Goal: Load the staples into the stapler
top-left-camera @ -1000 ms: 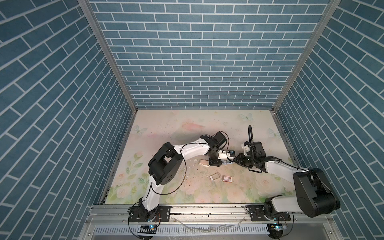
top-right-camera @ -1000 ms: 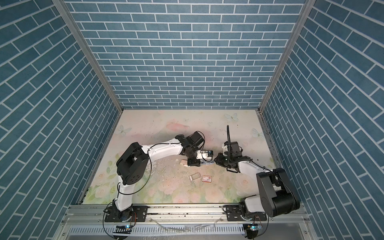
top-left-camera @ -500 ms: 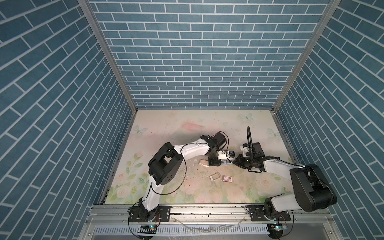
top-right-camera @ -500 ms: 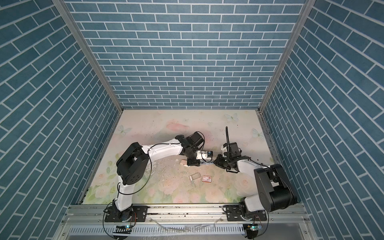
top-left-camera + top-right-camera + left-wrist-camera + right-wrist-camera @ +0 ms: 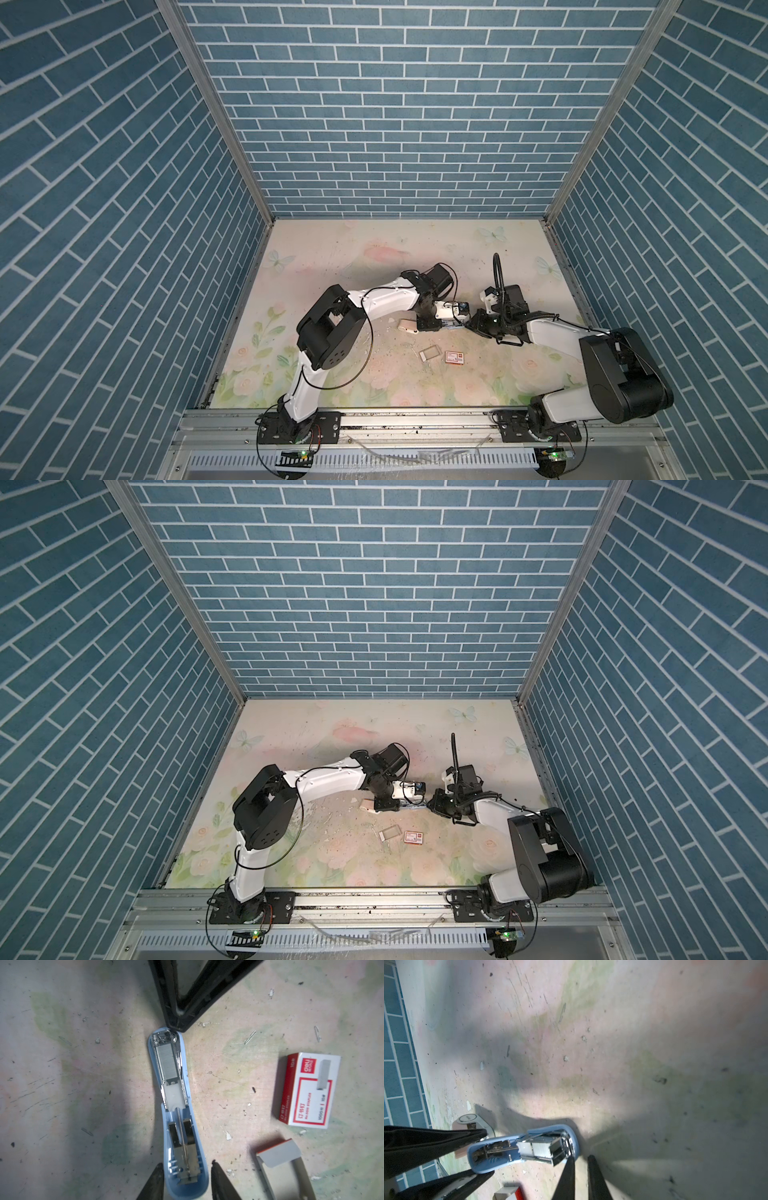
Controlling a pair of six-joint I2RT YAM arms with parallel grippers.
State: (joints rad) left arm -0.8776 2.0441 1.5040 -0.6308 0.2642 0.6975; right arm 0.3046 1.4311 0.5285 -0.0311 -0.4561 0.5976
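The light-blue stapler (image 5: 182,1118) lies opened flat on the mat, with a silvery strip of staples (image 5: 167,1061) sitting in its channel. My left gripper (image 5: 186,1165) is shut on the stapler's rear end, a finger on either side. My right gripper (image 5: 580,1159) is slightly open with nothing between its fingers, and its tips rest against the stapler's front end (image 5: 571,1142). In both top views the two grippers (image 5: 428,326) (image 5: 469,326) meet at the stapler (image 5: 415,807) mid-table. The red-and-white staple box (image 5: 307,1091) and grey tray (image 5: 278,1153) lie beside it.
A second, pinkish-white stapler (image 5: 407,326) (image 5: 471,1121) lies just left of my left gripper. The box (image 5: 454,357) and tray (image 5: 428,354) lie nearer the front edge. Loose staples and scraps dot the floral mat (image 5: 374,257). Blue brick walls close in three sides.
My left gripper's fingers have closed in on the stapler's rear end. The right arm has shifted slightly, its tips staying at the stapler's front.
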